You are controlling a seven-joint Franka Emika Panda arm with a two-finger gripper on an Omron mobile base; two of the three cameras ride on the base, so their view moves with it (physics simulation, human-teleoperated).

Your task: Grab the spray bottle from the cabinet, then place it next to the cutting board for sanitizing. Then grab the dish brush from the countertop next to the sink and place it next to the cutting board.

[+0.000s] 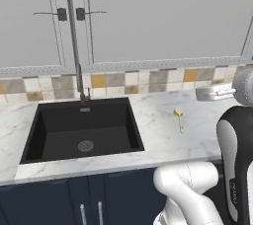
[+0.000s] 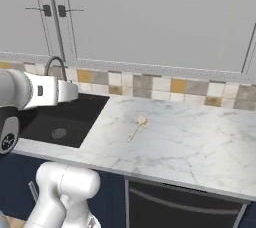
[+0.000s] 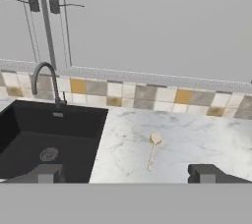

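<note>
The white marble countertop with grey veins (image 1: 163, 145) is seen running along a tiled backsplash under light grey wall cabinets (image 1: 163, 17). Recessed into its left part is the black rectangular sink with a round steel drain (image 1: 81, 128), and a tall thin steel faucet (image 1: 75, 36) rises behind it. To the right of the sink, flat on the marble and well apart from the basin edge, lies the small pale cream dish brush with a round head and thin straight handle (image 3: 153, 149); its head is turned toward the backsplash and its handle runs toward the counter's front edge. The two-finger gripper (image 3: 127, 173) is held above and in front of the brush, its dark fingers spread wide with nothing between them.

The step in hand is judged to be the reach for the brush. It would be done best if the hand were centred over the thin handle, the fingers turned across it rather than along it, and lowered almost to the marble before being closed, since the handle is slim and lies flush. A grip near the head should be preferred, so that the brush is not tipped when lifted.
</note>
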